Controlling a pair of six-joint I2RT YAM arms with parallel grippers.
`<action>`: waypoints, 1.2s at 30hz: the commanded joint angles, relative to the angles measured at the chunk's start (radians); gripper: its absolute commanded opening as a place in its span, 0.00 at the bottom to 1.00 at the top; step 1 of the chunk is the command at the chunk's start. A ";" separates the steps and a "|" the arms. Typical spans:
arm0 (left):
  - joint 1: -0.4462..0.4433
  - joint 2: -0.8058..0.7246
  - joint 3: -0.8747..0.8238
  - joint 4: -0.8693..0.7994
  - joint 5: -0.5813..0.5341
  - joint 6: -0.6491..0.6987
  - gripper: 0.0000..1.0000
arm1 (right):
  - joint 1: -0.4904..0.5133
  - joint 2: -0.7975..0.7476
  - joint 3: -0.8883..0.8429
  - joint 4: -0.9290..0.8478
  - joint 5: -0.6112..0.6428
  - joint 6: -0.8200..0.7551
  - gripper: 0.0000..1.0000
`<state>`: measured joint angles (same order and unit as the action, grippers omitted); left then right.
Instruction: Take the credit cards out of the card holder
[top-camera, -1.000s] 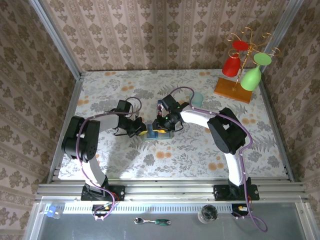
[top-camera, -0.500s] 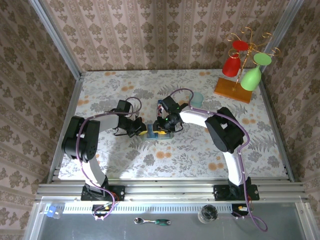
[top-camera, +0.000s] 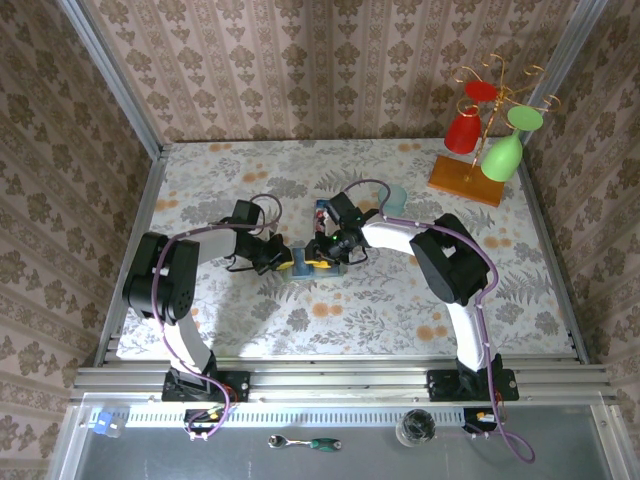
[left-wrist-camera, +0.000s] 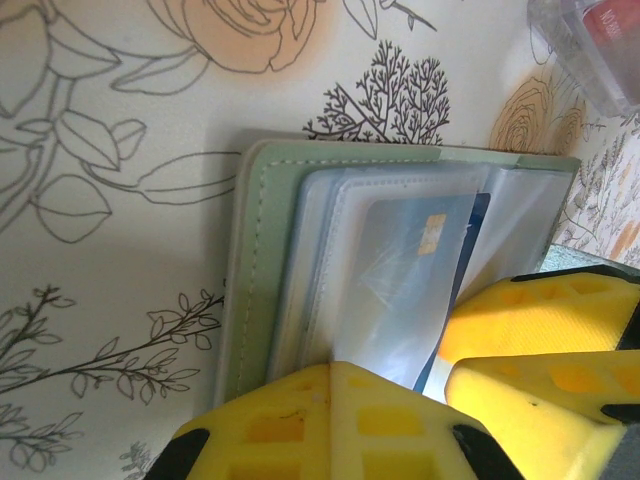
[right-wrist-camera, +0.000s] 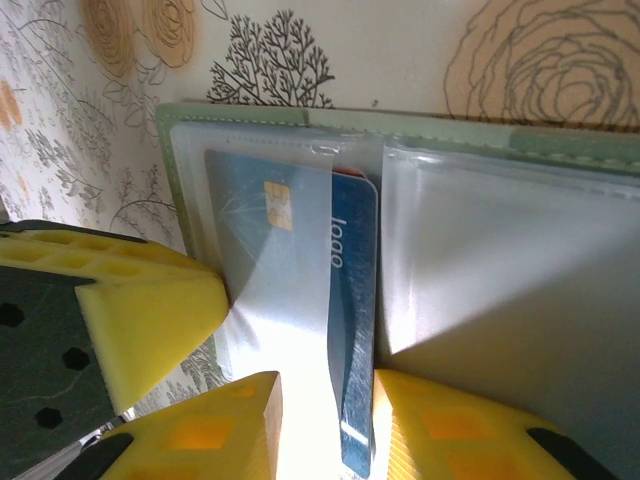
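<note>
Lying open near the middle of the floral-print tablecloth (top-camera: 430, 300), the small grey-green soft card holder (left-wrist-camera: 256, 290) is sitting between the two arms with its clear plastic sleeves facing up. A thin blue plastic credit card (right-wrist-camera: 352, 300) with a gold chip is sitting inside one sleeve, most of it covered by the plastic. A sliver of a red card (right-wrist-camera: 352, 172) is peeking out just past the blue one's top corner.

The left gripper (left-wrist-camera: 330, 380) is sitting at the holder's left side. Its yellow fingers (left-wrist-camera: 300, 430) are clenched together, and their tip is resting on the edge of the sleeves.

The right gripper (right-wrist-camera: 325, 395) is hanging over the holder from the right. Its yellow fingers (right-wrist-camera: 450, 430) are partly closed, with the near end of the blue card lying between them. One pad is touching the card's long edge, but whether they are actually pinching it is hard to tell from here. The two grippers are sitting just beside each other over the holder.

A pale teal cup (top-camera: 396, 196) is standing behind the right arm, apart from the holder. A wooden-based rack of red and green wine glasses (top-camera: 490, 135) is standing in the far right corner, well apart from everything else.
</note>
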<state>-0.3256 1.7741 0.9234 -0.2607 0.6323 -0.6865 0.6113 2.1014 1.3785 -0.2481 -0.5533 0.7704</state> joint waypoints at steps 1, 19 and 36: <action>0.005 0.021 -0.025 -0.035 -0.013 0.019 0.00 | -0.002 -0.003 -0.022 0.049 -0.030 0.025 0.29; 0.010 0.015 -0.033 -0.034 -0.013 0.019 0.00 | -0.009 -0.037 -0.050 0.090 -0.025 0.031 0.17; 0.011 0.010 -0.035 -0.052 -0.019 0.022 0.00 | -0.035 -0.102 -0.124 0.104 0.006 0.026 0.10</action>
<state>-0.3191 1.7741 0.9157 -0.2546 0.6437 -0.6861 0.5827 2.0476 1.2705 -0.1543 -0.5568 0.7929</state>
